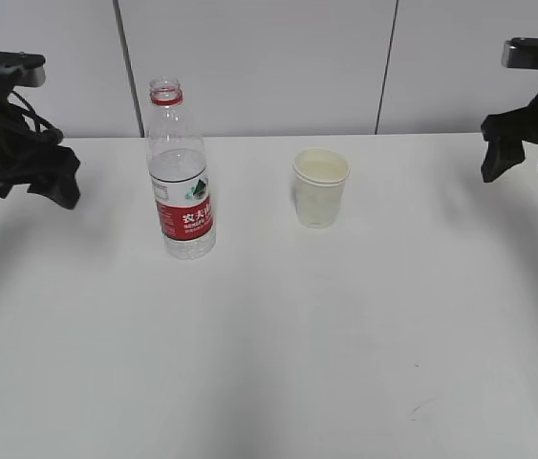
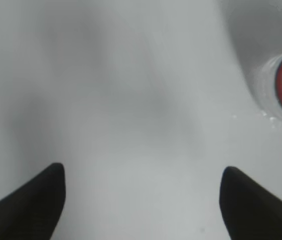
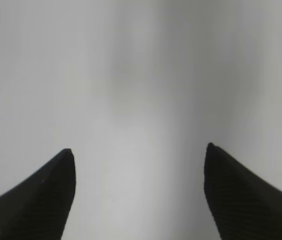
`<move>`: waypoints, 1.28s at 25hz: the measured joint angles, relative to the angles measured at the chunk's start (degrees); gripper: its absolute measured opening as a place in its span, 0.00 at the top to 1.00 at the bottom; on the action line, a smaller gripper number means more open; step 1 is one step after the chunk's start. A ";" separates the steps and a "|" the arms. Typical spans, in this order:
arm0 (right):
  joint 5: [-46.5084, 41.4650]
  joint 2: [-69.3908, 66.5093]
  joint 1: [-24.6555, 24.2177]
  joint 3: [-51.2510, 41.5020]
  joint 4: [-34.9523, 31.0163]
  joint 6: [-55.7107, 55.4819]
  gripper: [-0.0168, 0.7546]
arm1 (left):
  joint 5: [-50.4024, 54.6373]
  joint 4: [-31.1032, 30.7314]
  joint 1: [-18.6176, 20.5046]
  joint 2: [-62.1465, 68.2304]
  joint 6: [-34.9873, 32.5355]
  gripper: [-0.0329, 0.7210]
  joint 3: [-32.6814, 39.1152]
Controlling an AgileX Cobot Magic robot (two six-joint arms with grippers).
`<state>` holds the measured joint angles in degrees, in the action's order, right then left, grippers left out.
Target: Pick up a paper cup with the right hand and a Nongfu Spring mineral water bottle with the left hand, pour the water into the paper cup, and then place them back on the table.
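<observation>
Bottle [image 1: 181, 172] and cup [image 1: 320, 187] stand upright between both empty, spread-fingered end effectors, left [image 1: 44, 182] and right [image 1: 527, 163].

Tall clear glossy plastic bottle [image 1: 181, 172], ribbed wall, printed red-and-white label film. Small off-white matt paper cup [image 1: 320, 187], rolled rim, cream inside. Broad white smooth tabletop [image 1: 278, 344], faint sheen, few dark scuffs. Matt black left gripper [image 2: 141, 200] fingers [image 2: 33, 205], finely textured.
</observation>
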<state>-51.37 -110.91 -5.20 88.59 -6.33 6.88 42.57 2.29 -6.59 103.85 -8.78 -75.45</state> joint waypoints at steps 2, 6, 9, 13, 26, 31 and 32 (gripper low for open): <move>-1.38 0.00 0.00 1.12 0.00 -0.01 0.21 | 3.44 -4.69 0.00 0.00 2.66 0.20 -2.06; -5.07 0.00 0.00 2.25 0.00 0.02 0.21 | 7.52 -10.42 0.02 -0.02 5.81 0.20 -3.90; -8.37 0.09 0.00 2.25 0.00 0.39 0.21 | 11.13 -11.53 0.02 -0.02 7.02 0.20 -4.03; -12.68 0.40 0.00 2.25 -0.03 0.65 0.21 | 16.83 -11.48 0.02 -0.02 7.58 0.20 -4.09; -18.32 5.00 0.00 2.25 -0.03 1.96 0.21 | 26.24 -7.61 0.02 -1.29 8.78 0.20 -4.09; -18.52 7.02 0.00 2.25 0.08 2.33 0.21 | 26.01 -4.97 0.02 -4.08 8.78 0.20 -4.20; -18.52 7.43 0.00 2.25 0.08 2.37 0.21 | 26.18 -4.83 0.02 -4.52 8.78 0.20 -4.20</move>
<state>-69.89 -103.48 -5.20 90.84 -6.24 9.26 68.75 -2.54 -6.57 99.33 0.00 -79.65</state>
